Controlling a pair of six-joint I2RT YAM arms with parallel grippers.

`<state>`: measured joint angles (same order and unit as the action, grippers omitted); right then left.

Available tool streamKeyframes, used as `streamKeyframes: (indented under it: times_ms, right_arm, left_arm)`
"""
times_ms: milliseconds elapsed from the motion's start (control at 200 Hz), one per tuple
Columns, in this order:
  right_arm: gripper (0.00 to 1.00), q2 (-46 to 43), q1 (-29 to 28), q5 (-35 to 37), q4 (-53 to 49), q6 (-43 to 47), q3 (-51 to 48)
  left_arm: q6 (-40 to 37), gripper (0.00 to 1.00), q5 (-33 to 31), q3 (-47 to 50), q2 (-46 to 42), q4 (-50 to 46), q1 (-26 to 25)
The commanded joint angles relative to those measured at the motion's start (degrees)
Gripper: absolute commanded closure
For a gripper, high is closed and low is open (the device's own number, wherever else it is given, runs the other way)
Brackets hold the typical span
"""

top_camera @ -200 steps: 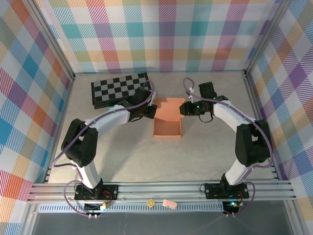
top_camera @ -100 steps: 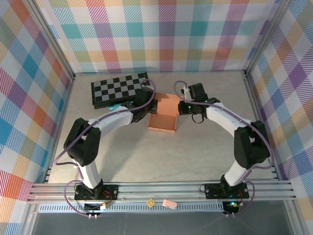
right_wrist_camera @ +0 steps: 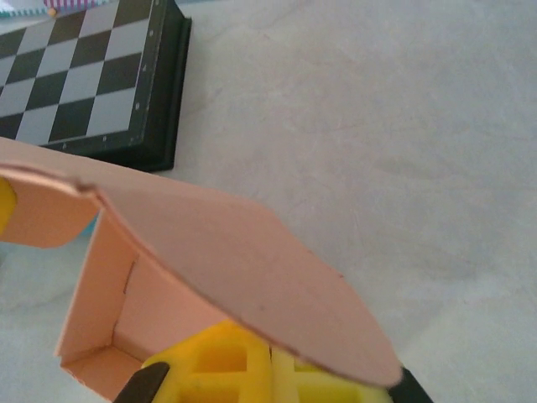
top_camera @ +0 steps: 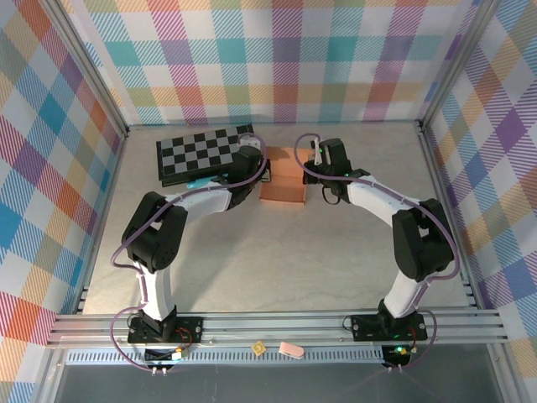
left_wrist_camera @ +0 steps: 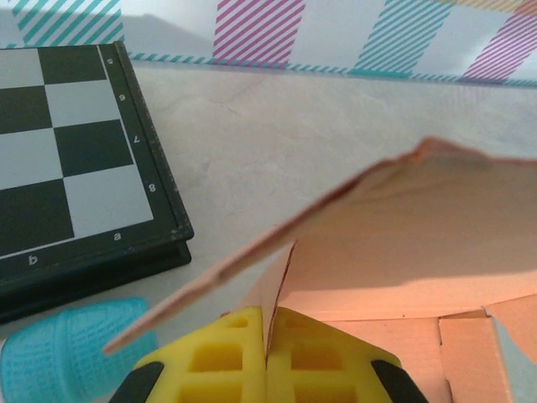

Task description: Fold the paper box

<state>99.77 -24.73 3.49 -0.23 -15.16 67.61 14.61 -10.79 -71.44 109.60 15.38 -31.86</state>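
Paper box pinched on both sides, far-centre of table, just beside chessboard.
Left claw clamped tight on left wall; right claw clamped tight on right flap.

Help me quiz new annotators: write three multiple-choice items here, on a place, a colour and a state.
1. In the top view, where does the black-and-grey chequered board lie relative to the salmon-orange thin cardboard box? A) to its left B) to its right C) on top of it
2. What colour are the left claw's fingers? A) blue B) yellow C) red
3. How is the left claw? A) wide open B) shut on the board C) shut on a box wall
Answers: 1 A, the board lies leftward there; 2 B, the left wrist view shows them yellow; 3 C, cardboard is pinched between them.
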Motion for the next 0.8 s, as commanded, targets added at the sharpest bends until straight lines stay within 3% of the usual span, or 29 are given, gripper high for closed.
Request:
streamKeyframes:
  times_ms: [0,560,795]
  right_arm:
    - [1.00,1.5,-0.9,-1.7,8.3,1.3,0.6]
    - [1.00,5.5,-0.9,-1.3,19.2,8.5,-4.5]
    - [1.00,6.0,-0.9,0.7,23.5,7.0,-9.3]
  left_arm:
    - [1.2,1.00,4.8,1.0,1.3,11.4,0.2]
    - [-0.1,1.00,9.0,9.1,4.9,28.7,1.2]
    - [0.8,1.00,10.0,12.0,7.0,33.4,1.2]
